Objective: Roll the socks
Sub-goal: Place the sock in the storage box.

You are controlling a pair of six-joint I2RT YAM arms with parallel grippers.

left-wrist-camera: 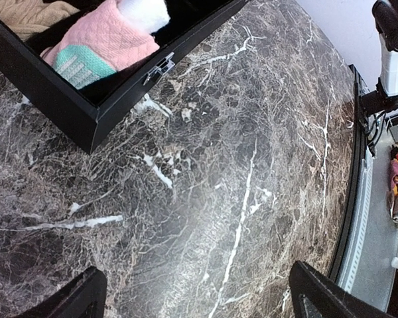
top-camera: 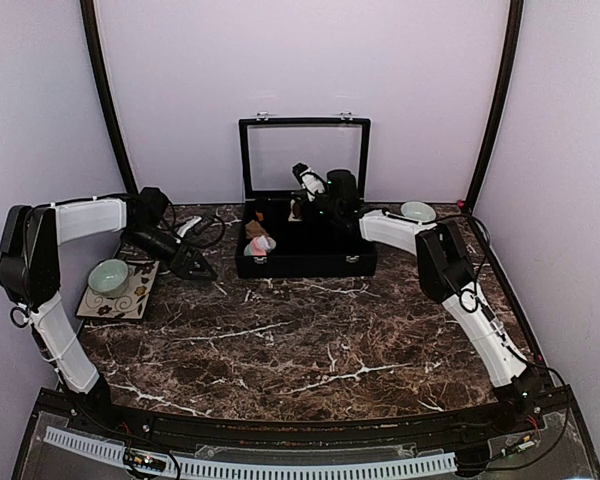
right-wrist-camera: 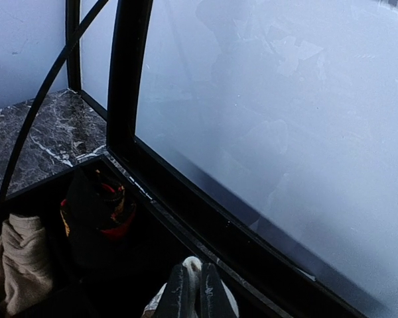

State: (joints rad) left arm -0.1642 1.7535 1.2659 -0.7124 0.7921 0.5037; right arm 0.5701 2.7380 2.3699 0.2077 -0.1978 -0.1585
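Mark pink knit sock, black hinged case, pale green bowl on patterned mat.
pink knit sock (left-wrist-camera: 113, 33), left wrist view, ribbed body
black hinged case (top-camera: 305, 266), top external view, front wall
pale green bowl (top-camera: 108, 277), top external view, inside

A sock (top-camera: 261, 244) lies in the case (top-camera: 305, 264) at the table's (top-camera: 310, 340) rear. Left, a bowl (top-camera: 108, 276) sits, apparently on a mat (top-camera: 132, 302).

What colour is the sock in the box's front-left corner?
The sock is pink, mint-green patch, white end; clearest in left wrist view.
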